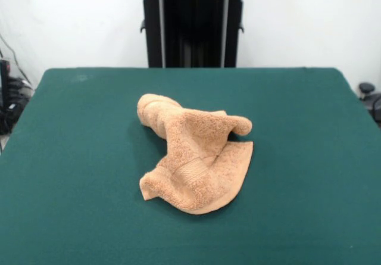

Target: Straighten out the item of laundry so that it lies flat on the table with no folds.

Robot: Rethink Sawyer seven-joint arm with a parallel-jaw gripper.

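Observation:
The item of laundry [193, 152] is a small orange-tan terry towel lying crumpled near the middle of the table [71, 158], which has a dark green cloth surface. The towel is bunched and folded over itself, with a rolled hump at its far left, a raised ridge across the middle and a flatter flap at the near right. A flat woven band shows near its near edge. No gripper and no arm show in the front view.
The robot's black pedestal [193, 27] stands behind the table's far edge at the top centre. Dark cables and equipment [9, 98] lie off the table's left side, and a dark object [370, 95] off its right.

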